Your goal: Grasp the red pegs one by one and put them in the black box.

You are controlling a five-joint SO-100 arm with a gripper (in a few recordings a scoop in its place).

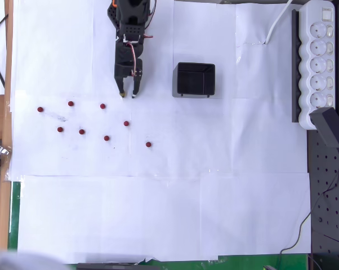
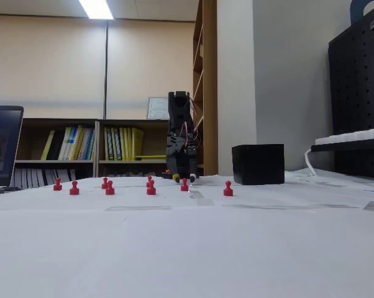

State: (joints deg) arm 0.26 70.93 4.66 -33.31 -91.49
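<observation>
Several small red pegs stand upright on the white paper left of centre; in the overhead view they run from the leftmost peg to the rightmost peg. Nearest the arm is a peg. In the fixed view the pegs form a low row, ending on the right with one peg. The black box sits right of the arm, and nothing shows inside it. My gripper points down at the paper just behind the pegs, left of the box. It is open with nothing between its fingers.
A white power strip on a black rail lies along the right edge, with a black plug adapter below it. The wooden table edge runs down the left. White paper covers the near half of the table.
</observation>
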